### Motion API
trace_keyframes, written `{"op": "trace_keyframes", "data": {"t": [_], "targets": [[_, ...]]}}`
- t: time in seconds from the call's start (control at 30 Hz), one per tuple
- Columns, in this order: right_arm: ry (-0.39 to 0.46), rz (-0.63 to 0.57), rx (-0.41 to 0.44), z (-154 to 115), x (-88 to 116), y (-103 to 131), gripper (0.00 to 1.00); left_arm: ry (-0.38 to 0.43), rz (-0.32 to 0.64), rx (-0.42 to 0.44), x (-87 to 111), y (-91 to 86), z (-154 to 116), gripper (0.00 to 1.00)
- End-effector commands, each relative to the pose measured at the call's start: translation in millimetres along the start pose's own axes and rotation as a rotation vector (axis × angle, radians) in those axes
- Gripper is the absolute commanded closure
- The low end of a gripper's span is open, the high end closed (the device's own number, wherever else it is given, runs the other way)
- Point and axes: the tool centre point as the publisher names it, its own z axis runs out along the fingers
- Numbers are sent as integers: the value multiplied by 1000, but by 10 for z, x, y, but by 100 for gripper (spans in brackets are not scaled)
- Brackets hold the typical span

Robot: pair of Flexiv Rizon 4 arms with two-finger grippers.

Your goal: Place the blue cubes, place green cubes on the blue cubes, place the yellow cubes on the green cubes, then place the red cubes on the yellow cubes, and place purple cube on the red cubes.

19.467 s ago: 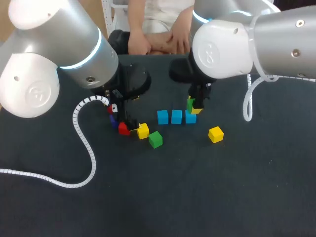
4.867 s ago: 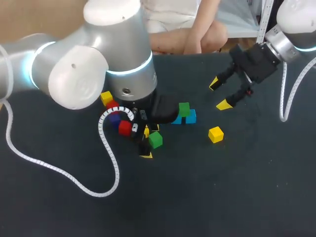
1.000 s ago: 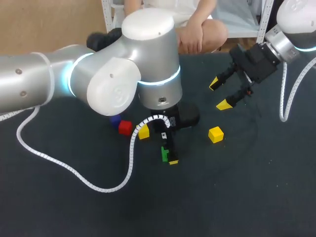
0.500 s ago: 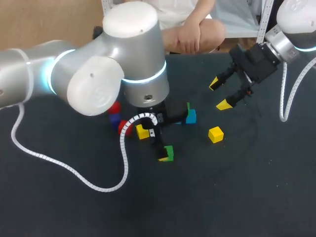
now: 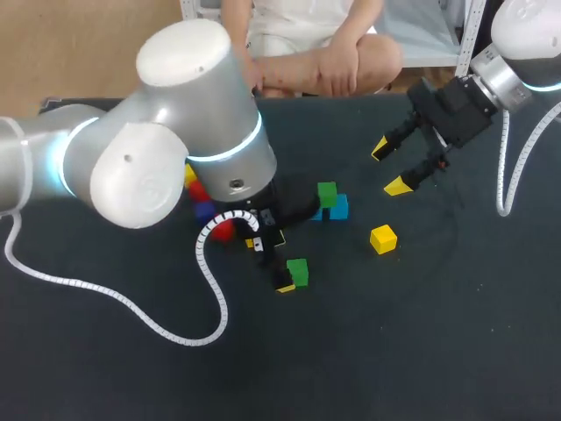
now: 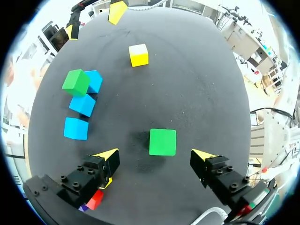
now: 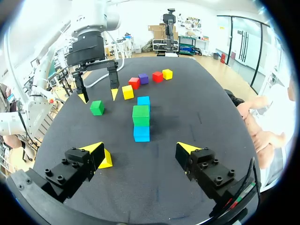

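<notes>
My left gripper (image 5: 282, 263) hangs open just over the table. A loose green cube (image 5: 298, 272) lies on the cloth just ahead of its spread fingers (image 6: 157, 157), touching neither. Three blue cubes lie in a row (image 6: 83, 104), and the middle one and the right end one together carry a green cube (image 6: 76, 81). That stack (image 7: 140, 115) lies ahead of my right gripper (image 7: 143, 154). My right gripper (image 5: 392, 167) hovers open and empty at the back right. One yellow cube (image 5: 383, 239) lies alone to the right of the stack. In the head view my left arm hides part of the blue row.
Left of the blue row lie a yellow cube (image 7: 127, 92), a red cube (image 7: 134, 82), a purple cube (image 7: 143, 78), another red (image 7: 157, 76) and another yellow (image 7: 167, 73). My bulky left arm (image 5: 175, 149) covers part of that group. Dark cloth stretches bare toward the front.
The left gripper has let go of the green cube, which now rests on the cloth. The left arm has moved down and in toward the centre. The right arm has moved back to the right.
</notes>
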Motion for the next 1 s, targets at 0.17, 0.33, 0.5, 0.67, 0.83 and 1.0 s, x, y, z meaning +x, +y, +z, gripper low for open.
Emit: {"op": "trace_keyframes", "data": {"t": [0.17,0.33,0.5,0.67,0.83,1.0], "targets": [[0,0,3,-1,-1,10,0,-29,3,3,-22,0,14,0],[0,0,3,-1,-1,10,0,-37,9,10,-86,7,40,0],[0,0,3,-1,-1,10,0,-39,15,18,-113,6,72,0],[0,0,3,-1,-1,10,0,-40,10,24,-99,14,89,0],[0,0,3,-1,-1,10,0,-49,3,29,-94,29,116,0],[0,0,3,-1,-1,10,0,-60,8,29,-112,46,120,0]]}}
